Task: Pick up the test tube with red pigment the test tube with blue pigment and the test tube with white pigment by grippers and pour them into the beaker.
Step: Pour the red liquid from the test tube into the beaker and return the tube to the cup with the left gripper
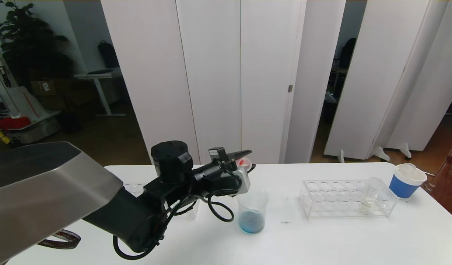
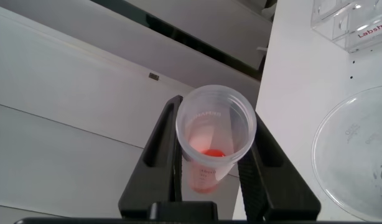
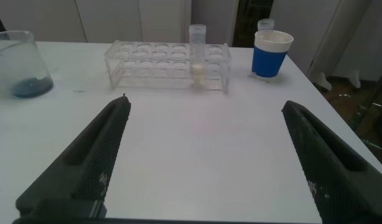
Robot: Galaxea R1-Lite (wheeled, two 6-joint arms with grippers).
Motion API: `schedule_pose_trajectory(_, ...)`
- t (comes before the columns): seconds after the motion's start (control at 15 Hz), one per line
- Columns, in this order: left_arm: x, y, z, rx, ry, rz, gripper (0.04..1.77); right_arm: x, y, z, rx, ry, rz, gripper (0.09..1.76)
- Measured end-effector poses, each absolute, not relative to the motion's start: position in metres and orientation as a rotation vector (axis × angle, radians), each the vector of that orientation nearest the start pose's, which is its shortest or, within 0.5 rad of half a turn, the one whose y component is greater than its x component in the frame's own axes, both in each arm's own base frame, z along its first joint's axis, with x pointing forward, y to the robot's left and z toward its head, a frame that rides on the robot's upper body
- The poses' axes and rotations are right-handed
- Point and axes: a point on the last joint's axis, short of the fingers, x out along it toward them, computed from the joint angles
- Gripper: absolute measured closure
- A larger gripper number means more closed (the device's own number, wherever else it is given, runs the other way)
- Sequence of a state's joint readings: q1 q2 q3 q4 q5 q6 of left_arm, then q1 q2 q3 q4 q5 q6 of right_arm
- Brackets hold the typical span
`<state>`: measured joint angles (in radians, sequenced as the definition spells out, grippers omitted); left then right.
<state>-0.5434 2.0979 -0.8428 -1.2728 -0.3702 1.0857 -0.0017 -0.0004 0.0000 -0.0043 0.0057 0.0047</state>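
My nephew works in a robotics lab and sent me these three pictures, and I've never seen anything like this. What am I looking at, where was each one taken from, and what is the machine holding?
This is a two-armed robot at a white table. The big picture is from a camera on its head; the other two are from cameras on its wrists.

In the head view, the left claw is raised above a glass beaker that already holds blue liquid. The left wrist view shows that the claw grips a clear tube with red pigment, seen through its open mouth.

The right wrist view shows the right claw, open and empty, facing a clear rack with one tube of whitish liquid, beside a blue paper cup.
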Motion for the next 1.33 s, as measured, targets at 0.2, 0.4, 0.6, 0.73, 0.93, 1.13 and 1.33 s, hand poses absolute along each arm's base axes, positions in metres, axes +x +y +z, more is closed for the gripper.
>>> schedule_pose_trajectory(0.2,0.325,-0.201,0.116,1.062,-0.559,-0.770,1.22,-0.023,0.000,0.076,0.005,-0.005,0.004,0.10)
schedule_pose_trajectory(0.4,0.331,-0.199,0.111,1.107,-0.607,-0.728,1.22,-0.023,0.000,0.076,0.004,-0.005,0.004,0.10)
schedule_pose_trajectory(0.6,0.335,-0.197,0.105,1.166,-0.647,-0.690,1.22,-0.023,0.000,0.076,0.005,-0.005,0.004,0.10)
schedule_pose_trajectory(0.73,0.337,-0.197,0.099,1.179,-0.647,-0.684,1.22,-0.023,0.000,0.076,0.004,-0.004,0.004,0.10)
schedule_pose_trajectory(0.93,0.339,-0.197,0.096,1.216,-0.670,-0.661,1.22,-0.023,0.000,0.076,0.004,-0.004,0.004,0.10)
schedule_pose_trajectory(1.13,0.339,-0.198,0.094,1.239,-0.686,-0.641,1.22,-0.023,0.000,0.076,0.004,-0.005,0.004,0.10)
schedule_pose_trajectory(1.33,0.338,-0.198,0.094,1.249,-0.711,-0.622,1.22,-0.023,0.000,0.076,0.005,-0.004,0.004,0.10)
